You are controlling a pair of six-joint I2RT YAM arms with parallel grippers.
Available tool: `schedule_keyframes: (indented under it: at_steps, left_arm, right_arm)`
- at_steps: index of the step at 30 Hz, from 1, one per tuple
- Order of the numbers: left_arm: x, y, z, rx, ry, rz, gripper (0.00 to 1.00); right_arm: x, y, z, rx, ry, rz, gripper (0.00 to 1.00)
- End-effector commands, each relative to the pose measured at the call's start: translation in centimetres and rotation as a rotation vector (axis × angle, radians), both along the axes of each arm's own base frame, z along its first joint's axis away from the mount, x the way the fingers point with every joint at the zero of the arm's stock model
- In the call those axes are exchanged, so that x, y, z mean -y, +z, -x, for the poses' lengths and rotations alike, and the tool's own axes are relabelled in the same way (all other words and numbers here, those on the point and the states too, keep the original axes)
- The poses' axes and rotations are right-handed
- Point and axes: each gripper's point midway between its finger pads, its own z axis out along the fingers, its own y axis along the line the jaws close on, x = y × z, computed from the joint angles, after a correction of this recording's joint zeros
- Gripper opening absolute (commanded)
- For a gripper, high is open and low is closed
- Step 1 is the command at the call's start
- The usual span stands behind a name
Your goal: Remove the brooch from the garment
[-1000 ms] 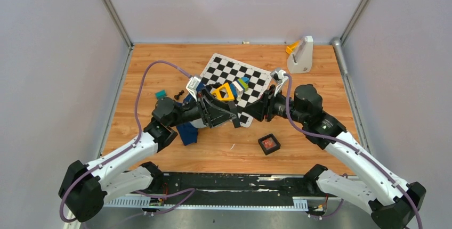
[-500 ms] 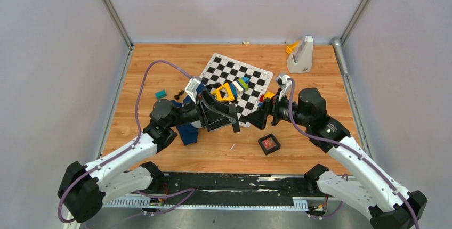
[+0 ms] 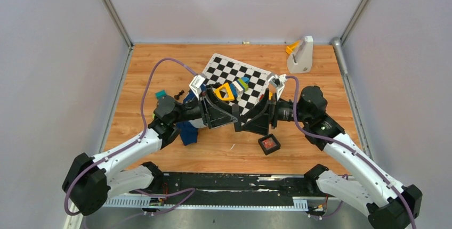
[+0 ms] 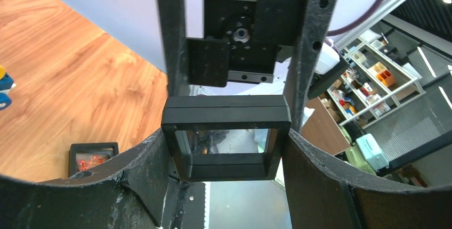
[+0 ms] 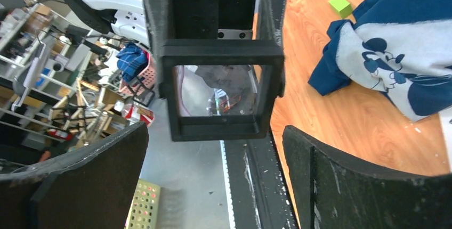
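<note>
What I am taking for the brooch (image 4: 90, 162), an orange-red speck too small to read for shape, is lying inside a small black case (image 4: 94, 146) on the wooden table (image 3: 160, 69). It is sitting well apart from the navy shirt (image 5: 392, 53), which is sprawling limp beside the left arm with its grey cartoon print (image 5: 405, 74) facing up. No pin is showing on the cloth from the right wrist view, so the removal looks done to me.

I am judging the brooch to be light, stiff and slippery under broad pads, with a sharp pin on its back. If it needs moving, I am planning to pinch the leaf body by its edges, or better, to lift the rigid case by its rim. The shirt, being soft, would bunch and drag.

Above the table my two arms are meeting nose to nose. My left gripper (image 4: 226, 149) is clamping a black windowed frame (image 4: 226, 114) by its two sides, its fingers partly spread to that width. My right gripper (image 5: 216, 133) is facing the same frame with its fingers spread wide, clear of it and holding nothing.
</note>
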Motion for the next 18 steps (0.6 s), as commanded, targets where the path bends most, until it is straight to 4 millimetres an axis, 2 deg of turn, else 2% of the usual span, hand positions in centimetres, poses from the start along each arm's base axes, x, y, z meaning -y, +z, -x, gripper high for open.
schedule_keyframes:
  at_steps: [1, 6, 11, 12, 15, 18]
  left_arm:
    - [0.0, 4.1, 0.6, 0.074, -0.052, 0.099, 0.0]
    - [0.3, 4.2, 0.6, 0.066, -0.075, 0.108, 0.0]
    - [0.4, 4.1, 0.4, 0.068, -0.079, 0.106, 0.0]
    - [0.5, 4.0, 0.4, 0.067, -0.077, 0.105, 0.0]
    - [0.6, 4.0, 0.3, 0.066, -0.082, 0.108, 0.0]
    - [0.7, 3.8, 0.3, 0.065, -0.089, 0.106, 0.0]
  right_arm:
    - [-0.8, 1.7, -0.6, -0.052, 0.015, -0.053, 0.99]
    - [-1.2, 1.4, -1.5, -0.097, -0.011, -0.048, 0.98]
    - [-1.3, 1.7, -1.1, -0.104, 0.019, -0.066, 0.87]
    - [-1.3, 1.9, -0.9, -0.105, 0.028, -0.072, 0.83]
    - [-1.3, 2.1, -0.8, -0.107, 0.038, -0.078, 0.6]
    - [-1.2, 2.7, -0.2, -0.112, 0.061, -0.099, 0.52]
